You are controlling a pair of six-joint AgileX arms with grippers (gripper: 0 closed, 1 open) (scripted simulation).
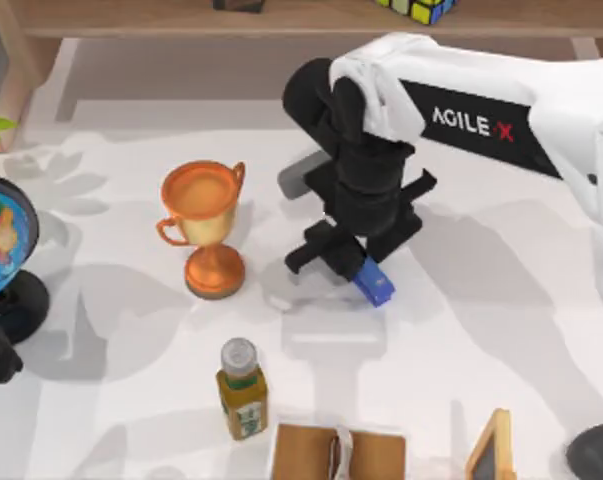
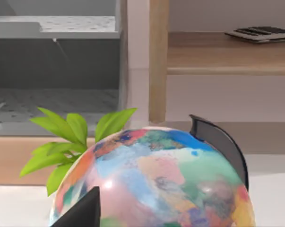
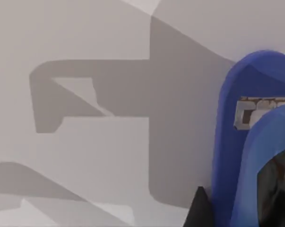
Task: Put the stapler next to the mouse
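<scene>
Right gripper (image 1: 353, 268) clamps the blue stapler (image 1: 375, 283) above mid-table (image 1: 481, 330); orange trophy cup (image 1: 202, 194) holds nothing visible.

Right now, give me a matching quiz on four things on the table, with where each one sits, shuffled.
Things:
1. stapler
2. orange trophy
3. globe
4. green bottle

Places, in the top view:
A. at the table's left edge
B. near the front edge, below the trophy
C. under the right gripper, mid-table
D. left of the right arm, mid-table

Pairs: 1-C, 2-D, 3-A, 4-B
</scene>
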